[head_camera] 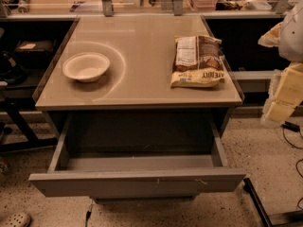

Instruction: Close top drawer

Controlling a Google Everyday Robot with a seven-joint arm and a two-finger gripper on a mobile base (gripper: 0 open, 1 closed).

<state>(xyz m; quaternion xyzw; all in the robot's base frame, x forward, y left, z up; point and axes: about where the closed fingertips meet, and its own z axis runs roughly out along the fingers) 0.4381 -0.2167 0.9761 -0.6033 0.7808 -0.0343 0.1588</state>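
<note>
Top drawer [137,181] open, one bowl [86,66], one snack bag [198,61] on tabletop [142,46], claw [283,98] at right, state unclear

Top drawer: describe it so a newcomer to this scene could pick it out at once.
Start at the tan tabletop holding a white bowl and a snack bag; the gripper hangs off its right side. Directly beneath it, the top drawer stands pulled out towards the camera, its long grey front scratched.
</note>
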